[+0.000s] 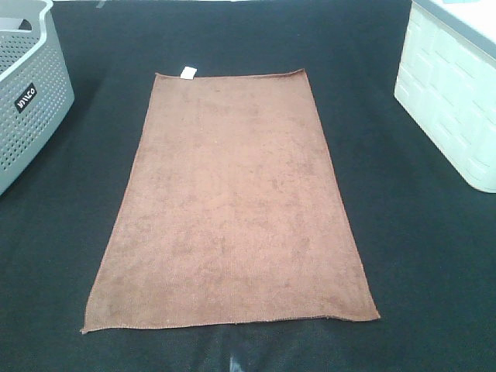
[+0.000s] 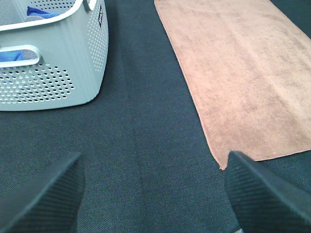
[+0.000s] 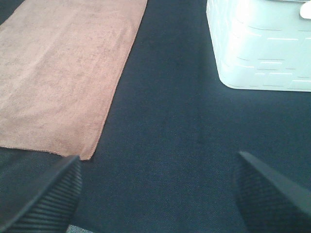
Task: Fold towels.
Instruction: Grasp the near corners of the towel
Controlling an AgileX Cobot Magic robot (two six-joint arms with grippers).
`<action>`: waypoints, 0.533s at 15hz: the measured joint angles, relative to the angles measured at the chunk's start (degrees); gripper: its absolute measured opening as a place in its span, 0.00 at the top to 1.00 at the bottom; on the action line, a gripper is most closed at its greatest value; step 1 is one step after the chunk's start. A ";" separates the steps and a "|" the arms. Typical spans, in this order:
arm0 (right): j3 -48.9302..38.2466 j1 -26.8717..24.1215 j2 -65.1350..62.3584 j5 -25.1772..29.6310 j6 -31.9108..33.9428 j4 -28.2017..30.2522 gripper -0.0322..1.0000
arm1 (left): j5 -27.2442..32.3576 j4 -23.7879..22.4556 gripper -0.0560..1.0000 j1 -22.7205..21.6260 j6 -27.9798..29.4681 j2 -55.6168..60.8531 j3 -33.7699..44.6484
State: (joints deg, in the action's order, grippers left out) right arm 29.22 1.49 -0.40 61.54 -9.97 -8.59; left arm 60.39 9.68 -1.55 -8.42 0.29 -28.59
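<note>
- You have the towel lying flat mid-frame on the dark table, with its white tag at the upper edge.
- Your left claw is spread wide and holds nothing, near a towel corner.
- Your right claw also gapes empty.
- The grey basket is upper left and the white bin upper right.

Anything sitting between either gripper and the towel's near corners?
Nothing visible. Both the left gripper and right gripper are open over bare black mat, each beside a near corner of the towel. The grey basket and white bin sit off to the sides.
</note>
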 joint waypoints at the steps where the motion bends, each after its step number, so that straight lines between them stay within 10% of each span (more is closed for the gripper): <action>1: 0.00 0.00 0.00 0.00 0.00 0.00 0.20 | 0.00 0.00 0.23 0.00 0.00 0.00 0.00; 8: 0.00 0.00 0.00 0.00 0.00 0.00 0.20 | 0.00 0.00 0.23 0.00 0.00 0.00 0.00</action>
State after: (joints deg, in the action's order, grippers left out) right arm 29.22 1.49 -0.40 61.54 -9.97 -8.59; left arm 60.39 9.68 -1.55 -8.42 0.29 -28.59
